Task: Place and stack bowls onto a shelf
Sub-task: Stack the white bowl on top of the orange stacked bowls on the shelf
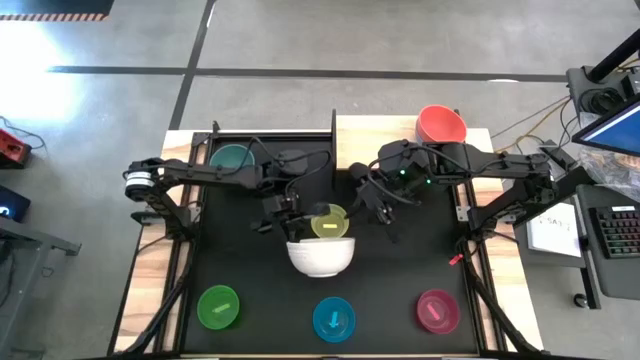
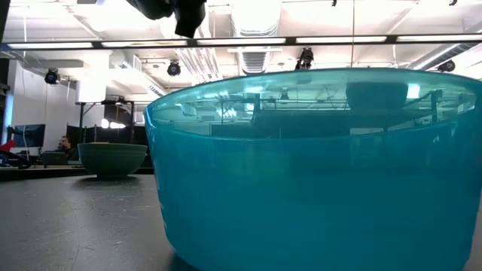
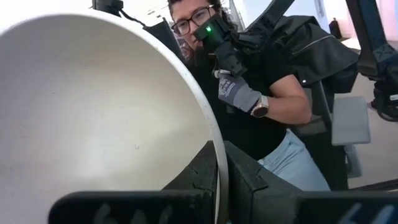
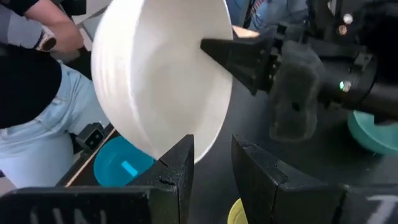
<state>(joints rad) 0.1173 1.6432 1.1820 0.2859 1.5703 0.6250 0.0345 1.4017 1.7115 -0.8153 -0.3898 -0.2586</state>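
My left gripper (image 1: 289, 224) is shut on a white bowl (image 1: 321, 256) over the middle of the table; the bowl fills about the left half of the left wrist view (image 3: 93, 112). A yellow bowl (image 1: 331, 222) stands on its base just beyond it. My right gripper (image 1: 376, 204) is open, to the right of the yellow bowl; its fingers point at the white bowl (image 4: 161, 81) without clearly touching it. A teal bowl (image 1: 232, 158) sits far left and a red bowl (image 1: 441, 124) on pale wood (image 1: 375, 128) far right. Green (image 1: 218, 305), cyan (image 1: 333, 318) and magenta (image 1: 437, 310) bowls stand along the near edge. My left gripper pinches the white bowl's rim (image 3: 215, 134), with one finger (image 3: 196, 177) inside the bowl and the other (image 3: 252, 180) outside. The bowl is tipped onto its side and lifted clear; the right wrist view shows the cyan bowl (image 4: 118, 165) below it.
A black upright divider (image 1: 333, 130) stands at the far edge between the teal and red bowls. The cyan bowl (image 2: 316, 165) blocks most of the low view. A person with a grey glove (image 3: 236, 93) stands beyond the table's near edge. Bare black tabletop (image 1: 420, 260) lies right of centre.
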